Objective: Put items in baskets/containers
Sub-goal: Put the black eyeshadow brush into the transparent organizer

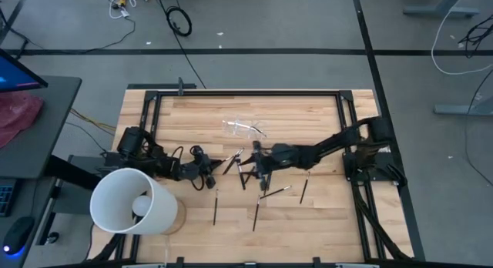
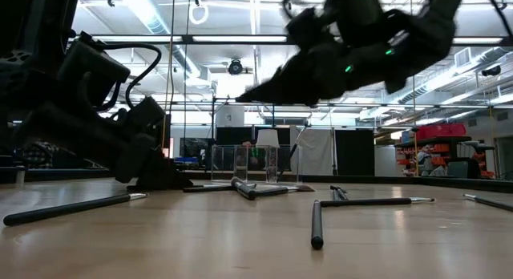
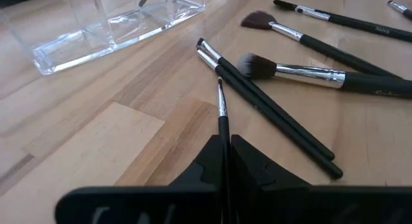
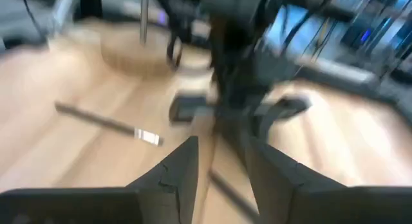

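Brush [image 3: 222, 114] pinched between left fingers [image 3: 257, 169], holder [image 3: 116, 24] ahead

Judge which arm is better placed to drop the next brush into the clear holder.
Left, probably. The left gripper already pinches a thin brush and faces the clear holder. The right gripper is open, with nothing visibly between its fingers.

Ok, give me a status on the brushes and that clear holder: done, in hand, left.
Done: little. At most one dark handle may stand in the clear holder, but it is hard to tell. In hand: the left hand is shut on one thin brush. The right hand, open, hovers above the table. Left: several loose brushes lie on the wood.
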Available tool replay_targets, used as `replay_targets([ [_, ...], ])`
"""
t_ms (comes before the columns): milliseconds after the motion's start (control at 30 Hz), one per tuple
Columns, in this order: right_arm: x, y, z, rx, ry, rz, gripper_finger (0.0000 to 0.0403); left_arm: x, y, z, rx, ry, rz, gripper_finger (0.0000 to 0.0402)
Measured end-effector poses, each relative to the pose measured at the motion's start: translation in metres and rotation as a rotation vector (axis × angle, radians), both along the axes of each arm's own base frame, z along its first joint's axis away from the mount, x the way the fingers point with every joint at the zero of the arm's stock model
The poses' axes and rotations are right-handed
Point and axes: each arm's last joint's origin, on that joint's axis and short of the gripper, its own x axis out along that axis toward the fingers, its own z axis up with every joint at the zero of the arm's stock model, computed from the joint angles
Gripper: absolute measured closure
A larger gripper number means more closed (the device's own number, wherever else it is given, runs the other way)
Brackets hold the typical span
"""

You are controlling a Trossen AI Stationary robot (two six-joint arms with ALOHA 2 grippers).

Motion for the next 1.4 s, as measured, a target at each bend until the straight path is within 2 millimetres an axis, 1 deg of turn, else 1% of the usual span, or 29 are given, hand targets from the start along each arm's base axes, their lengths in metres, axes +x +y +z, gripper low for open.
replay_targets([
  [133, 0.025, 0.0, -0.017, -0.049, 0.121, 0.002, 0.0258, 0.002, -0.001, 0.003, 0.016, -0.027, -0.022, 0.0386],
  [200, 0.036, -0.001, -0.022, -0.066, 0.142, 0.003, 0.0254, 0.004, -0.002, 0.005, 0.017, -0.045, -0.06, 0.0387],
  [333, 0.047, -0.011, -0.026, -0.077, 0.149, -0.018, 0.0248, 0.007, -0.004, 0.011, 0.012, -0.095, -0.101, 0.0389],
  [533, 0.045, -0.035, -0.033, -0.056, 0.215, -0.068, 0.0245, 0.007, -0.004, 0.012, 0.009, -0.111, -0.108, 0.0385],
  [700, 0.044, -0.047, -0.033, 0.008, 0.218, -0.02, 0.0247, 0.009, -0.005, 0.017, 0.015, -0.16, -0.12, 0.0387],
  [867, 0.044, -0.052, -0.033, 0.007, 0.222, -0.024, 0.0248, 0.012, -0.006, 0.022, 0.016, -0.198, -0.152, 0.0385],
  [1133, 0.043, -0.052, -0.034, -0.021, 0.225, 0.006, 0.0251, 0.012, -0.006, 0.023, 0.015, -0.206, -0.151, 0.0384],
  [1233, 0.043, -0.051, -0.034, -0.014, 0.221, 0.028, 0.0262, 0.012, -0.007, 0.023, 0.015, -0.206, -0.152, 0.0384],
  [1400, 0.043, -0.05, -0.033, -0.003, 0.22, 0.053, 0.0292, 0.012, -0.007, 0.024, 0.013, -0.217, -0.155, 0.0385],
])
